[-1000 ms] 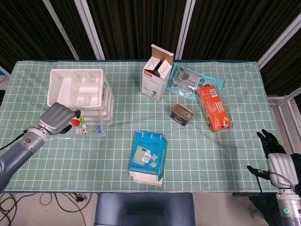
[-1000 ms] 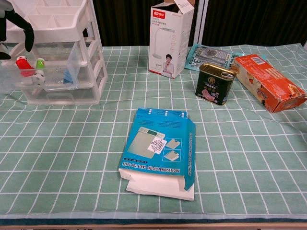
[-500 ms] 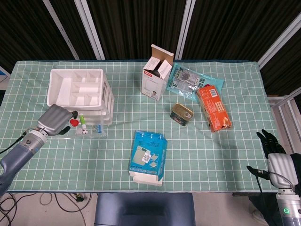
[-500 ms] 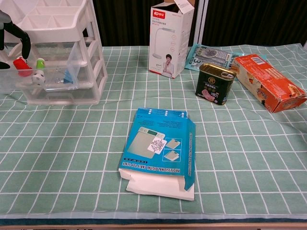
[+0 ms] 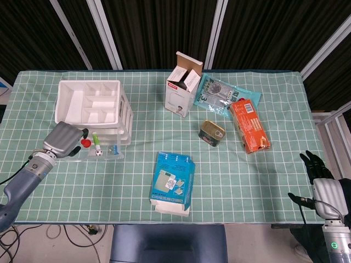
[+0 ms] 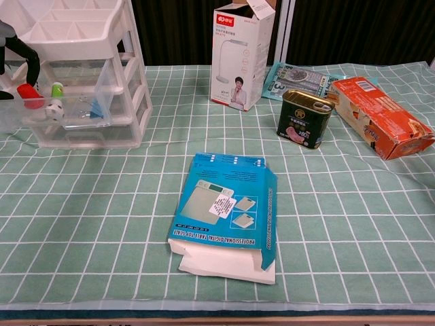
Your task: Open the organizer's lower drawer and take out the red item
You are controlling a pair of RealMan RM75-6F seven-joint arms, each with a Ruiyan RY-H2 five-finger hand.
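The white organizer point(image 5: 90, 107) point(image 6: 88, 41) stands at the table's left, and its clear lower drawer point(image 5: 107, 153) point(image 6: 81, 119) is pulled out toward me. Inside the drawer lie the small red item point(image 5: 86, 143) point(image 6: 30, 94), a green-and-white piece point(image 5: 96, 143) and a small blue piece point(image 6: 95, 107). My left hand point(image 5: 60, 138) is at the drawer's left end. Its dark fingers point(image 6: 28, 58) curl down toward the red item, but they stand apart, and the item lies loose just beyond their tips. My right hand point(image 5: 322, 183) hangs beyond the table's front right corner with nothing in it, its fingers apart.
A blue scale box point(image 5: 173, 181) lies flat at the front centre. Behind it stand a white lamp box point(image 5: 182, 85), a dark tin point(image 5: 211, 132), an orange packet point(image 5: 248, 125) and a foil pouch point(image 5: 222, 94).
My left hand has drawn back a little toward the front left. The red item has tilted slightly in the drawer. The right hand has stayed still.
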